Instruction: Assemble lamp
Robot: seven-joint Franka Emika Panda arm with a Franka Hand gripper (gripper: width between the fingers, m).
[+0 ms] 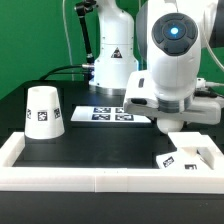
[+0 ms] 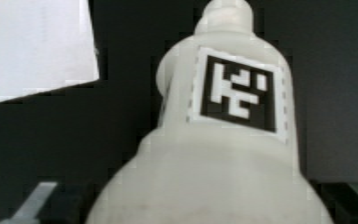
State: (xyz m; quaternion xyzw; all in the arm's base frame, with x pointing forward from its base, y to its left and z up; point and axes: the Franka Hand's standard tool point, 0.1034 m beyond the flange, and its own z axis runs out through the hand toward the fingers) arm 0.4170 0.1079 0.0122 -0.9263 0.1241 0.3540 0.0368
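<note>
**A:** Which step is this?

**B:** By my reading, the bulb-to-base step. The matte white bulb with a tapering neck and a black-and-white square tag [image 2: 215,120] fills the wrist view. It lies lengthwise between the robot's two-finger gripper [image 1: 175,122] with its narrow end pointing away from the camera.

**A:** Is it clamped?

**B:** Most likely, yes. Both fingertips show in the wrist view, one on each side of the bulb. In the exterior view the arm hides all of the bulb but a rounded white end just below the gripper.

**A:** And the other parts?

**B:** The flat white square base with a tag [image 1: 192,152] lies near the front white rim, at the exterior view's right, just below the gripper. Its corner also shows beside the bulb's neck in the wrist view. The matte white truncated-cone shade [image 1: 44,110] stands upright, well apart, at the exterior view's left. The flat white marker board [image 1: 112,113] lies between the shade and the arm.

**A:** What does the next move need?

**B:** Probably a lift of the bulb first. After that, the narrow end would need lining up over the base's middle, since it looks off to one side now. The shade comes after.
</note>
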